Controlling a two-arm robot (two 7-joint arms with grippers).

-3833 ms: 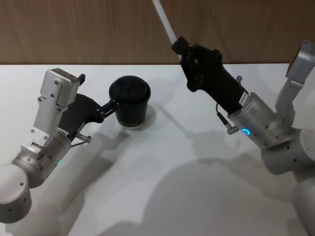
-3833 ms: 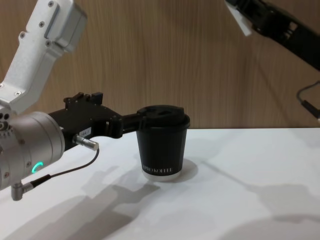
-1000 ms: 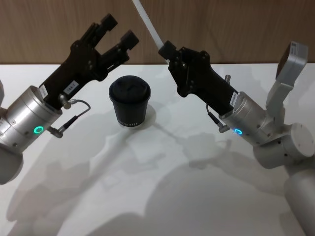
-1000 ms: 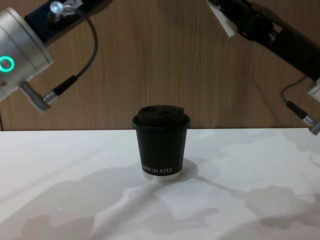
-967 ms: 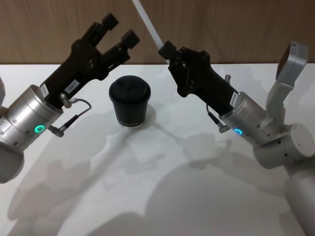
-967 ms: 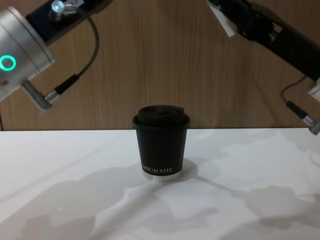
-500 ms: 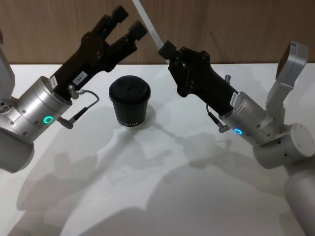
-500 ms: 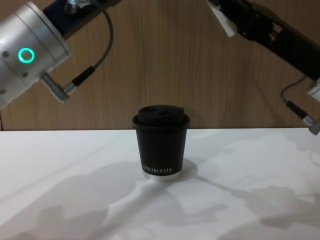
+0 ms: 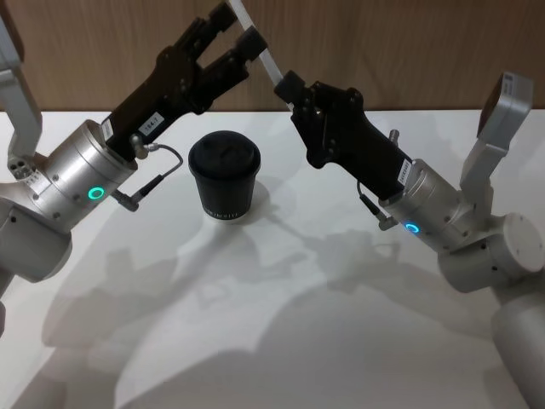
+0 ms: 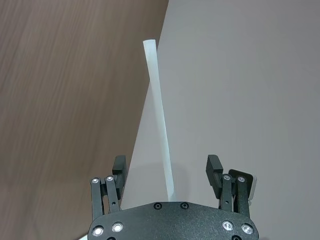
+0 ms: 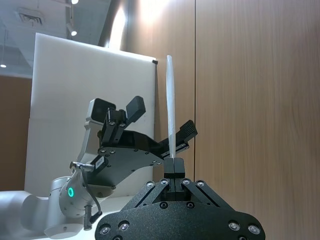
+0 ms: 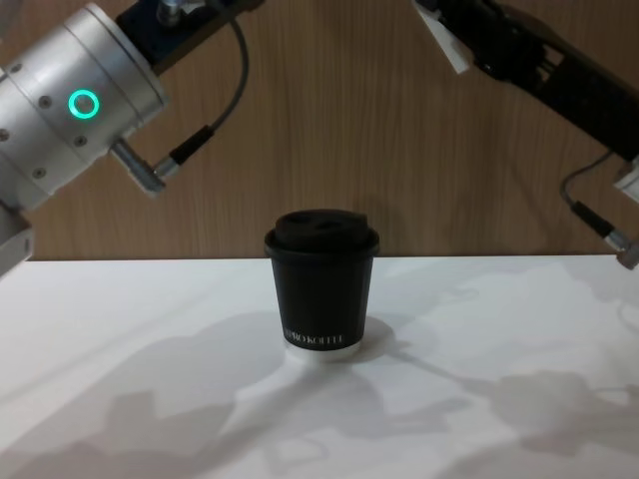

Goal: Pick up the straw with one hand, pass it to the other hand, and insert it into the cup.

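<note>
Between fingers [image 9: 249,40] of left tool [image 9: 238,27], straw [image 9: 267,63]

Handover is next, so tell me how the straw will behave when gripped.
Probably stiff: the straw stands straight, held only at its base by the right gripper. Likely light, being so thin. Smooth-looking, it may pivot in the open left gripper.

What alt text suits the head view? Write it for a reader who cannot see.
The right pincer grips a white straw by its lower end, raised behind a lidded black cup on a white table. The left pincer is open, its fingers either side of the straw's upper part.
</note>
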